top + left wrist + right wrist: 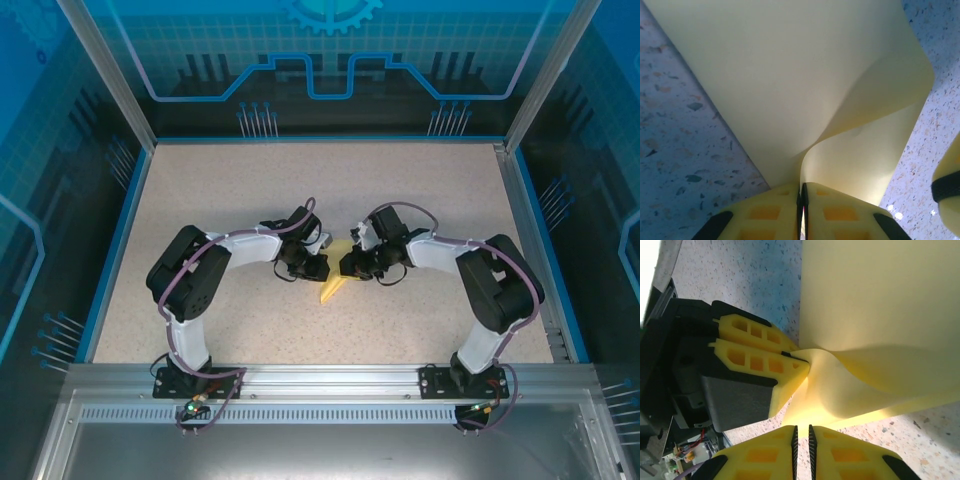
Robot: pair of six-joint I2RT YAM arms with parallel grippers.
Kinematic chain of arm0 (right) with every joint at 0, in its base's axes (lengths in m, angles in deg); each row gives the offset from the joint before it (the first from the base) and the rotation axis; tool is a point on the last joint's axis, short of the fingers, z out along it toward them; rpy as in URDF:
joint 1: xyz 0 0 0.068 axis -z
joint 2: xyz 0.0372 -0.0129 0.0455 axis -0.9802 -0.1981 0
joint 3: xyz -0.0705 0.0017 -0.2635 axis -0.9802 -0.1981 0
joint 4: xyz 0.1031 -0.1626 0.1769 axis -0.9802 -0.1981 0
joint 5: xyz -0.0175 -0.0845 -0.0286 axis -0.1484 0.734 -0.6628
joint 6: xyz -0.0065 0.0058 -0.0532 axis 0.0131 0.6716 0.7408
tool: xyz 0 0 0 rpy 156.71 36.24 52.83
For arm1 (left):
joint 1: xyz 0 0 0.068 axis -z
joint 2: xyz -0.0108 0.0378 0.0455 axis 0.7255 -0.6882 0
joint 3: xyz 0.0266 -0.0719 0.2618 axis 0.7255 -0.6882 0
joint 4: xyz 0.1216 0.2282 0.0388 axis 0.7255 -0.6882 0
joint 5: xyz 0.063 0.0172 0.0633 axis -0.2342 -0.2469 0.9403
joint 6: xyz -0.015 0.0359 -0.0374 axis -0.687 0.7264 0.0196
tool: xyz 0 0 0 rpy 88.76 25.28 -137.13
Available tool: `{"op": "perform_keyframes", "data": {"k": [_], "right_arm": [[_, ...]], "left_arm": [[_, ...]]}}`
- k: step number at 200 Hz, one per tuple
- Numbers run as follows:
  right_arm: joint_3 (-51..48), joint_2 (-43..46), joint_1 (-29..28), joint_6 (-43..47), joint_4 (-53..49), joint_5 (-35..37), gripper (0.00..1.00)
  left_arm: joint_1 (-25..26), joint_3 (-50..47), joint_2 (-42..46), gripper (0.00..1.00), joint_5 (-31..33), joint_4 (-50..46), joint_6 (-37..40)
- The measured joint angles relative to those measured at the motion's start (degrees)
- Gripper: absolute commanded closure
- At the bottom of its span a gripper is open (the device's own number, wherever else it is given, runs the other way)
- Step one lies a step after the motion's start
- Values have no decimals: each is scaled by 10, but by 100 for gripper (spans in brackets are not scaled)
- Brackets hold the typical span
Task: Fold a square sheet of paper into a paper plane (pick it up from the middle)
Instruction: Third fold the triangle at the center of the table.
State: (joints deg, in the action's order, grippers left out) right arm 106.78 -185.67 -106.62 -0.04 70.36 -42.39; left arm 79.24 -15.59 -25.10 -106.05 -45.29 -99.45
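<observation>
Left gripper [802, 200] is clamped tight on the square sheet of paper [790, 75], pinching it at the root of a curled flap, with the rest fanning out over the speckled table [680, 125]. Right gripper [802, 437] sits just opposite, jaws drawn to a thin slit right at the sheet's near edge; whether any paper is in that slit, I can't tell. This looks like a fold in the making, so make your left pinch the firm anchor. Bring the right side across slow and low, and line edge to edge before you press. That flap is bowed and springy, and a quick pull will likely skew the crease or slip the sheet free. Now the pose: from above, both arms reach in from their bases with elbows bowed outward. The wrists turn toward each other, low over the table's middle, fingertips almost meeting over the yellow paper.
</observation>
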Motion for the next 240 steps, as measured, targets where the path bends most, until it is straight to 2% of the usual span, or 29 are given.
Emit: {"op": "perform_keyframes", "data": {"k": [42, 135, 240], "right_arm": [[0, -18, -1, -11, 33, -9, 83], [0, -61, 0, -9, 37, -5, 83], [0, -60, 0, -7, 29, 14, 80]], "left_arm": [[0, 0, 0, 88, 0, 0, 0], [0, 0, 0, 88, 0, 0, 0], [0, 0, 0, 88, 2, 0, 1]]}}
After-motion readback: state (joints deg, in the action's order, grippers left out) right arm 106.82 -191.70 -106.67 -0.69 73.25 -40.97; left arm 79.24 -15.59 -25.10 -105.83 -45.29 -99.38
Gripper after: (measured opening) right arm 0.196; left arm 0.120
